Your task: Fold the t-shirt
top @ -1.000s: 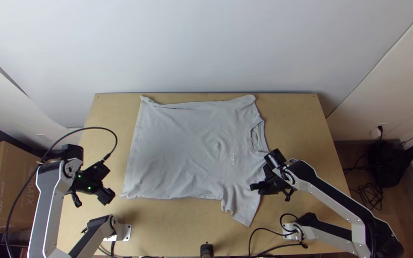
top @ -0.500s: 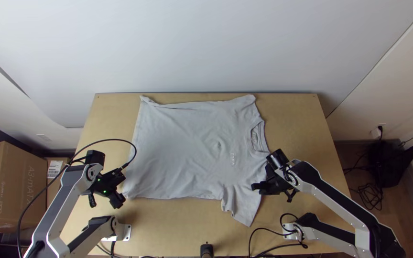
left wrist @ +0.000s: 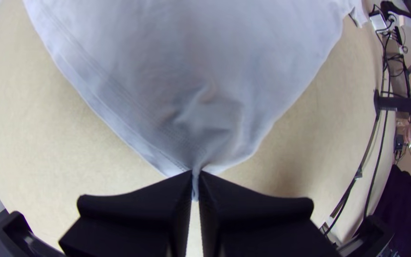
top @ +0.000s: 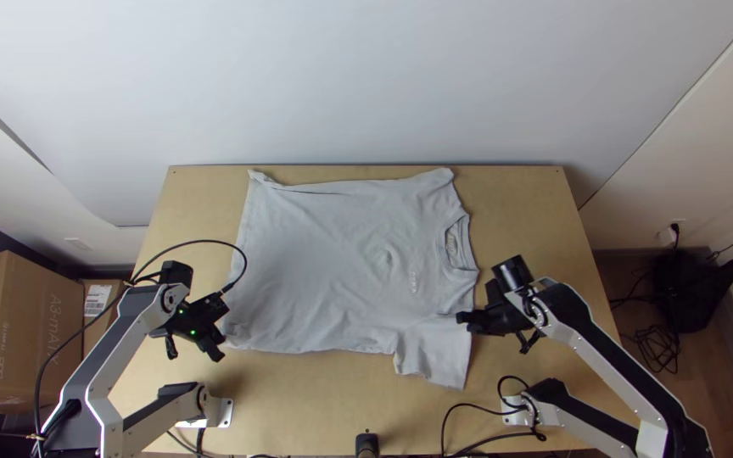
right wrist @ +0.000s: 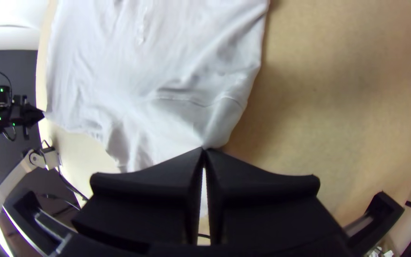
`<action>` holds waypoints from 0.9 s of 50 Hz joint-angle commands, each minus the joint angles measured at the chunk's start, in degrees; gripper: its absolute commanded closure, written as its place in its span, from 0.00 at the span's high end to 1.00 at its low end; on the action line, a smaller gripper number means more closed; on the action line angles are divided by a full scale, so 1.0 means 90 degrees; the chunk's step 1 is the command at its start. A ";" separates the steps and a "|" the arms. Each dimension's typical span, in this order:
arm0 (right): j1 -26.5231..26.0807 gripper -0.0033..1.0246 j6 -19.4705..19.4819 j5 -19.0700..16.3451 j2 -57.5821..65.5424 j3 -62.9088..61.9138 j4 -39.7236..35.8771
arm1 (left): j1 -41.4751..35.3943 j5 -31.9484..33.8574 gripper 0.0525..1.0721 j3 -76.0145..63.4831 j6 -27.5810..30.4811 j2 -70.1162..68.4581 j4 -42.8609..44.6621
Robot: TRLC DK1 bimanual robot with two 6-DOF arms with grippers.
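T-shirt (top: 341, 263): light grey, spread across the wooden table (top: 536, 254), collar (top: 468, 246) toward the right arm's side, near sleeve (top: 434, 356) sticking out.
Left gripper (top: 218, 349): pinched closed on the shirt's near bottom corner.
Right gripper (top: 461, 319): clenched on the edge by the near sleeve's shoulder seam.
Left wrist view: stitched hem (left wrist: 120, 95) running down to the pinched corner, creases fanning above; black cables (left wrist: 381, 119) beyond the table.
Right wrist view: a raised seam (right wrist: 186, 101) crossing the cloth near the hold, the left arm far off past the shirt.
Writing: small chest print (top: 413, 282), neck tag (top: 451, 243), lettering on a cardboard box (top: 23, 331), white label (top: 97, 301) on a smaller box (top: 112, 321).
Hard to make out: tag wording, too small; big box cut off at the left edge; pinched cloth partly hidden between both pairs of fingers.
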 commanded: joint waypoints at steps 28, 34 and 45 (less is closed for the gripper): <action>-0.0705 0.79 -0.0267 0.0102 -0.0129 0.1242 0.0200 | -0.0169 0.0875 0.02 0.1991 -0.3313 -0.0350 0.1099; -0.0705 0.92 -0.0267 0.0170 0.0360 0.1291 -0.0630 | -0.0238 0.0875 0.02 0.1972 -0.3342 -0.0399 0.1041; -0.0119 0.92 -0.0130 0.0151 0.0330 0.0764 -0.1196 | -0.0238 0.0875 0.02 0.1689 -0.3303 -0.0556 0.1002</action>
